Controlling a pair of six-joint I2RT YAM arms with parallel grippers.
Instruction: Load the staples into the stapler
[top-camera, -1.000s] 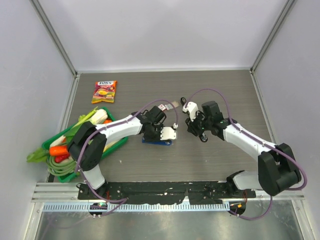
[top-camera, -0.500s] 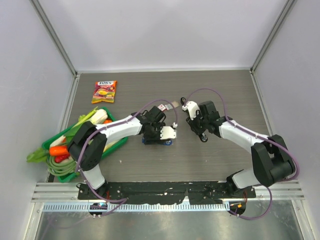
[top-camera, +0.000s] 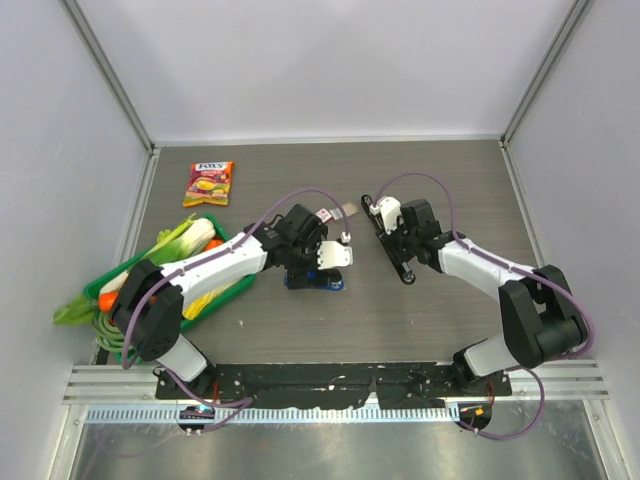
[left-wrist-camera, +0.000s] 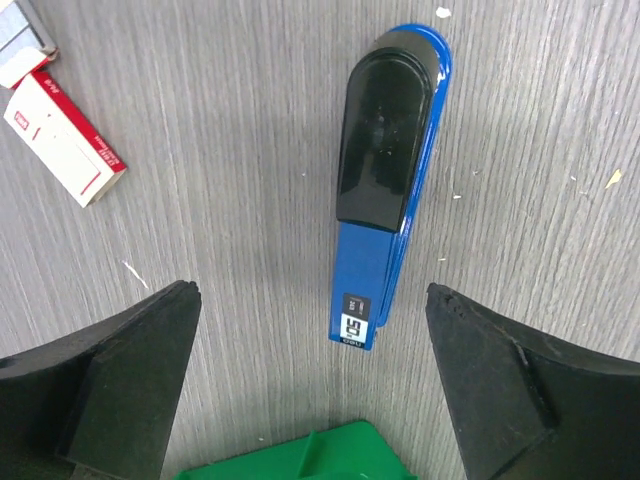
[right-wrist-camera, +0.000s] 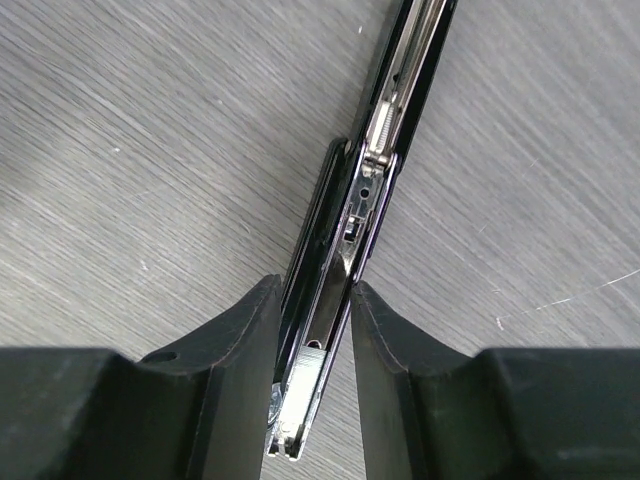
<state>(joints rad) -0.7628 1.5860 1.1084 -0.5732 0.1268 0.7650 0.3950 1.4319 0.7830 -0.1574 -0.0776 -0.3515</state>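
the right fingers (right-wrist-camera: 240, 340) are part open around the opened black stapler (right-wrist-camera: 400, 90) lying on the table (left-wrist-camera: 230, 150), the left fingers (left-wrist-camera: 130, 350) hang spread wide over the blue stapler (left-wrist-camera: 385, 180), and the staples (left-wrist-camera: 22, 25) lie just right of the red-and-white box (left-wrist-camera: 62, 140), far of the blue stapler.

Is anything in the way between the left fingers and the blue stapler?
No, nothing visible. The left gripper hangs open right over the blue plastic stapler with the black top, with only air between. The small red-and-white cardboard box lies off to one side on the grey wooden table.
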